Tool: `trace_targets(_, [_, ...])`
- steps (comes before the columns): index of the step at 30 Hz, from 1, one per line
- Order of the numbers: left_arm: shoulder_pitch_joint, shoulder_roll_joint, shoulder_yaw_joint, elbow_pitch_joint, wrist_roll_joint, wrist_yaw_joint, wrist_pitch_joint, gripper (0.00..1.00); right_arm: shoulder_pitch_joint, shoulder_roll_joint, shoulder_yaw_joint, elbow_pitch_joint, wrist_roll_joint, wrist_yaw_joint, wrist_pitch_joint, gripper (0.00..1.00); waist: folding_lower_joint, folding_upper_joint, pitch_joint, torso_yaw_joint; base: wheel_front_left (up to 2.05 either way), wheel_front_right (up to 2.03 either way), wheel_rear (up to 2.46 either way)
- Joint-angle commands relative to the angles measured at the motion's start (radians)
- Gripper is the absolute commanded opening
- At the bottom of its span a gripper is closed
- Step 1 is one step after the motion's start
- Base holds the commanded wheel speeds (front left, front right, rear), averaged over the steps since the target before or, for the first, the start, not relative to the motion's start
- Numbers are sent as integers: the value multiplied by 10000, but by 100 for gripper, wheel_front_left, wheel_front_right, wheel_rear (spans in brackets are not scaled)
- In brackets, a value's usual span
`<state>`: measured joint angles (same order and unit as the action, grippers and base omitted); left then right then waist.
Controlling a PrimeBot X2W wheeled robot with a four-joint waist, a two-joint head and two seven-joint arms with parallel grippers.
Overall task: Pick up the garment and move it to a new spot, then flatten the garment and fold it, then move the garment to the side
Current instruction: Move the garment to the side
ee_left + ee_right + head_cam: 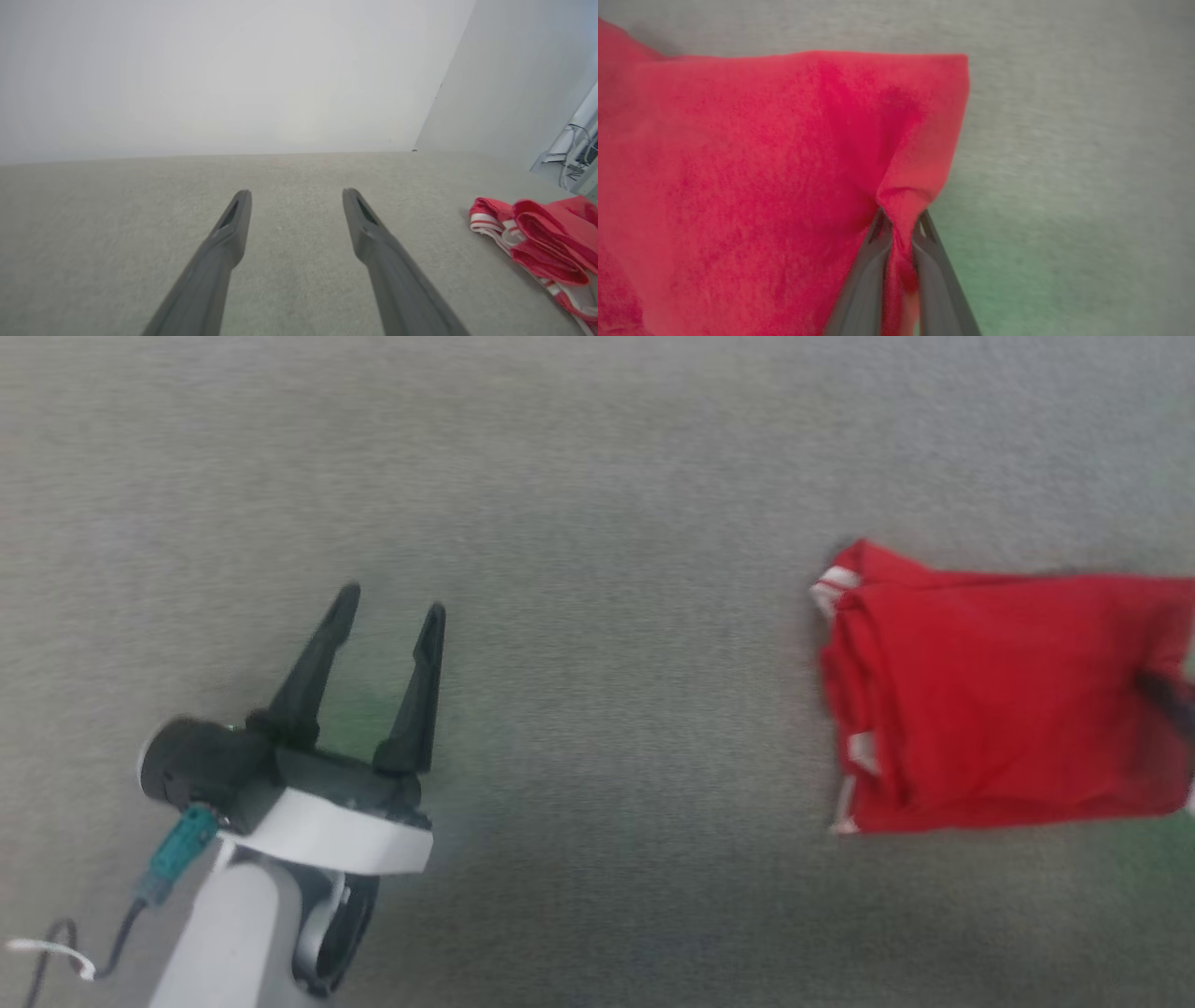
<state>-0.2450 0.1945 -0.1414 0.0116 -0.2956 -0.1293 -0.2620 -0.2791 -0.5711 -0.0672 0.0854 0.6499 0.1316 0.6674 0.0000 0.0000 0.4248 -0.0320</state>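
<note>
On the grey carpet (pixel 597 476), toward the right side of the head view, the garment (pixel 999 700) lies folded into a rough rectangle. Its top is plain red, and bits of white-and-red striped trim peek out along its left edge. The right gripper (pixel 901 219) is pinching the garment. In the right wrist view its two dark fingers are pressed together on a tuck of red cloth near one corner, and the fabric puckers and draws in toward that pinch. In the head view, which is somewhat blurred, a dark sliver of a finger shows at the garment's right edge, close to the picture's border. The left gripper (pixel 392 602) hangs well apart from the garment, over bare carpet at the lower left, its fingers spread wide with nothing between them. The left wrist view has those fingers pointing across the carpet toward a pale wall (pixel 210 70), with the garment's layered folds and striped trim off to their right.
</note>
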Motion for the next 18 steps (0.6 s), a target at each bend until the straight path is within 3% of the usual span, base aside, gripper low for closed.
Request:
trace_targets(1, [-361, 135, -77, -85, 122, -17, -35, 100, -47, -109, -282, -77, -84, -15, -245, 0, 0, 0, 376, -488, 0, 0, 0])
trace_targets(7, [-1444, 631, -569, -249, 238, -17, -37, 100, -635, -388, -1545, 289, -673, -11, -1205, 0, 0, 0, 1207, -1151, 0, 0, 0])
trace_targets(18, [-4560, 1432, -1770, -354, 287, -17, -37, 100, -2649, -916, -3576, 3224, -1912, -11, -3878, 0, 0, 0, 2957, -1449, 0, 0, 0])
